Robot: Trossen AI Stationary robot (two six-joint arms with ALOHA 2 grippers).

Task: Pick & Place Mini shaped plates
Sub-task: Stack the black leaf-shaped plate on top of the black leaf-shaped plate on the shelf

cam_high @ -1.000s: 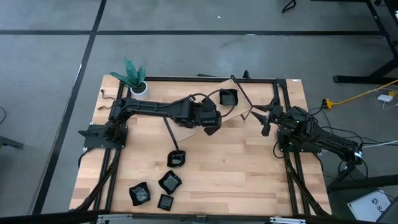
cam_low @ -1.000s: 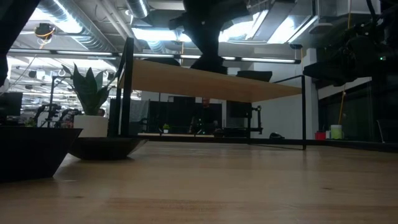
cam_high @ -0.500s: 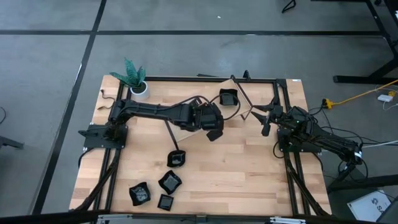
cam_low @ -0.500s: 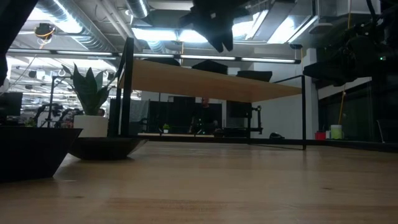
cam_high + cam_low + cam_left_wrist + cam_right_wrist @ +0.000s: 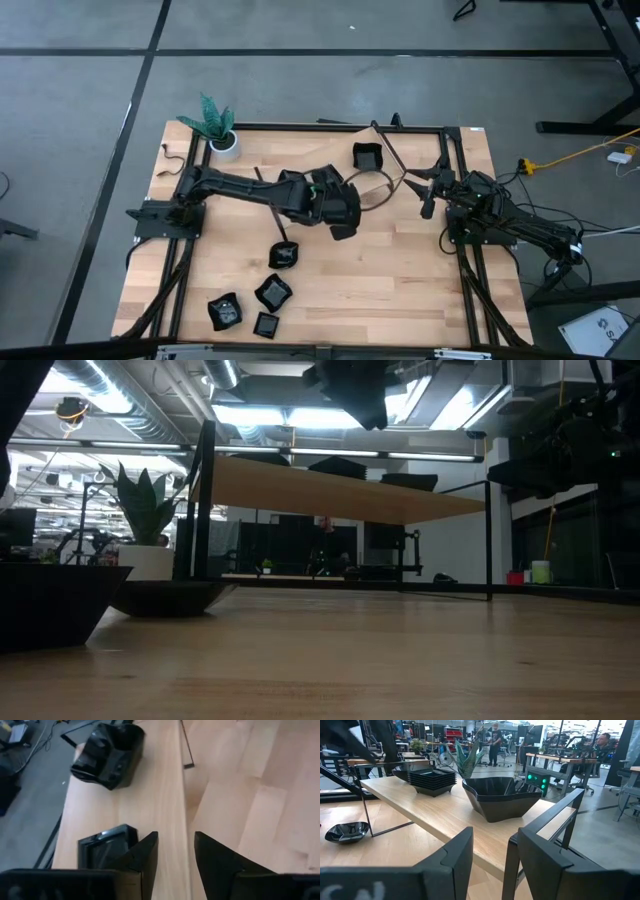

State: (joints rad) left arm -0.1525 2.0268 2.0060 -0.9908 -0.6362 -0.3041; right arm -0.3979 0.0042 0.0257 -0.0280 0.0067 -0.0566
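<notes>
Right now your left pincer (image 5: pixel 342 226) hangs open and empty above the middle of the bench (image 5: pixel 400 270). Its fingers (image 5: pixel 145 852) stand apart with nothing between them. Just beyond the tips, the wrist view shows the raised shelf (image 5: pixel 160 780). A square plate (image 5: pixel 102 845) sits on it close by, partly hidden behind one finger, and a darker stack (image 5: pixel 107 755) lies farther along the plank.

Four loose plates (image 5: pixel 283 256) lie on the bench toward the front left, well apart from the pincer. The nearest sits below the arm's forearm and the other three cluster by the front edge. My reading is that one of these is your next pick, though the frames alone don't settle which way the plates travel.

- Go for the nearest loose plate first.
- Keep the fingers as wide as they are, come straight down over one rim, and put one finger inside the dish and one outside.
- These plates are glossy and shallow, so a grip across the whole body will likely slip; the rim is the better hold.
- Close gently, and lift clear before you swing, because the shelf edge and its thin posts stand in the path.

Your right pincer (image 5: pixel 492 837) waits open at the right side, facing a wavy-rimmed stack (image 5: pixel 502 797) on the shelf. Leave it there.
</notes>
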